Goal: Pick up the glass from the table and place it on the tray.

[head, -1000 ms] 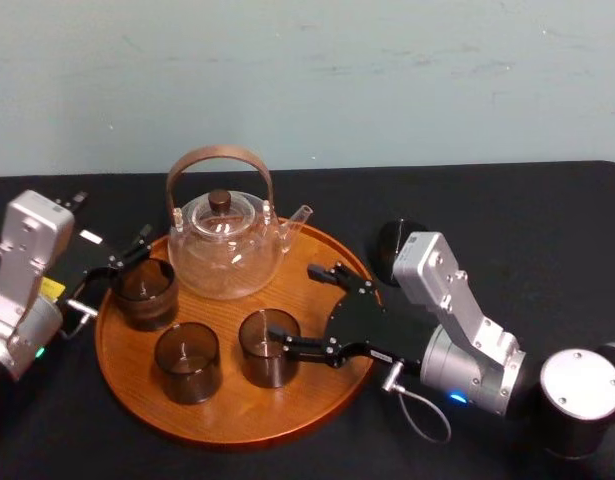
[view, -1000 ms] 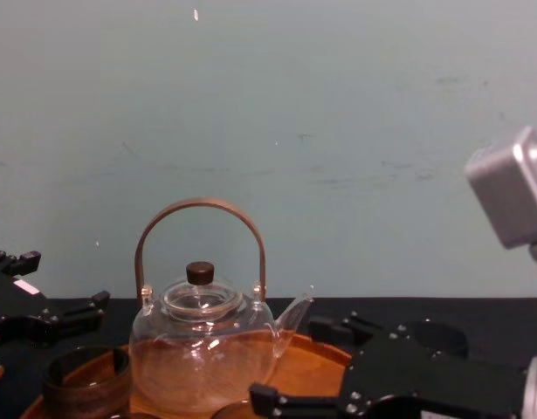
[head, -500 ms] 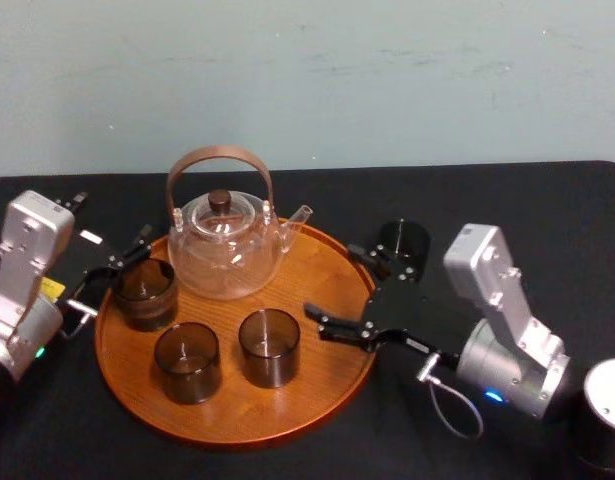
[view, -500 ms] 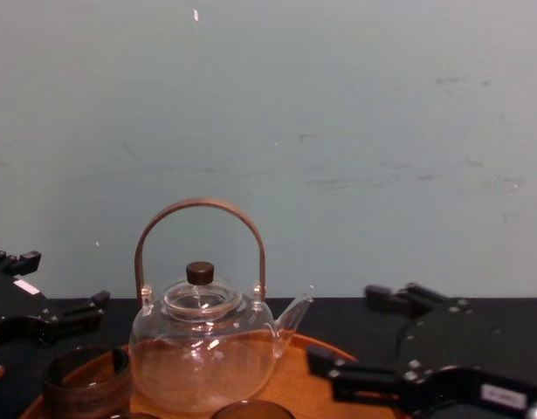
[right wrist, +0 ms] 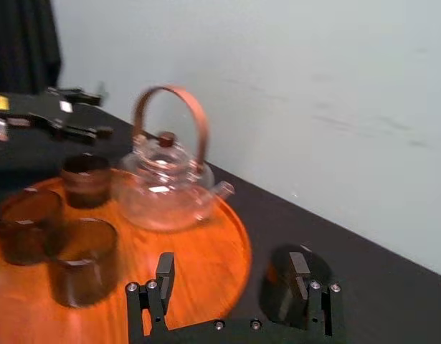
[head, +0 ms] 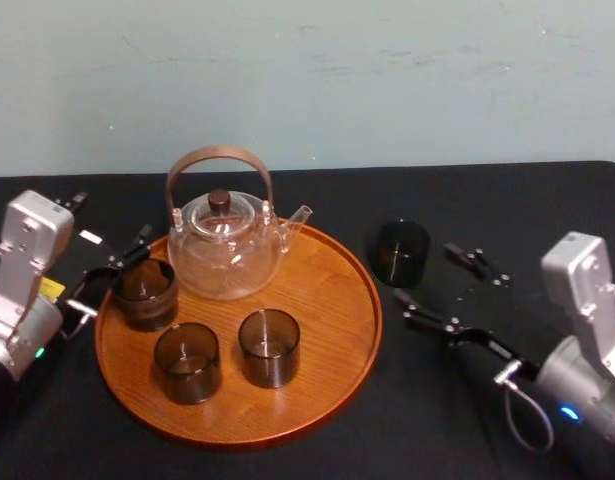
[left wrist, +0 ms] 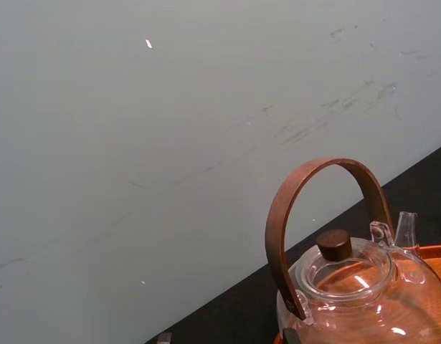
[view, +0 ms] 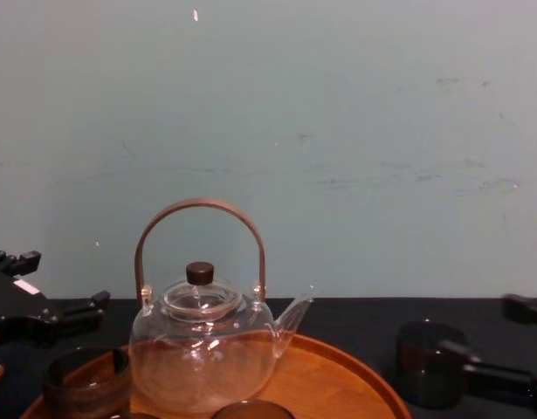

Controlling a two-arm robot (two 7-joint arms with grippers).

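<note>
Right tool (head: 425, 272): spread wide, empty.
Glass (head: 402, 252): on counter (head: 467, 200), just ahead of one fingertip.
Left tool (head: 119, 270): spread, at tray (head: 327, 290) rim.

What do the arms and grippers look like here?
Both arms have silver-grey boxy wrist housings and black two-finger grippers. The right gripper has a looped grey cable and a blue light behind it; the left gripper carries a white label and a yellow tag.

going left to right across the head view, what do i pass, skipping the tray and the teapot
left pincer → back-left glass → front-left glass → front-right glass → glass on the table → right pincer
</note>
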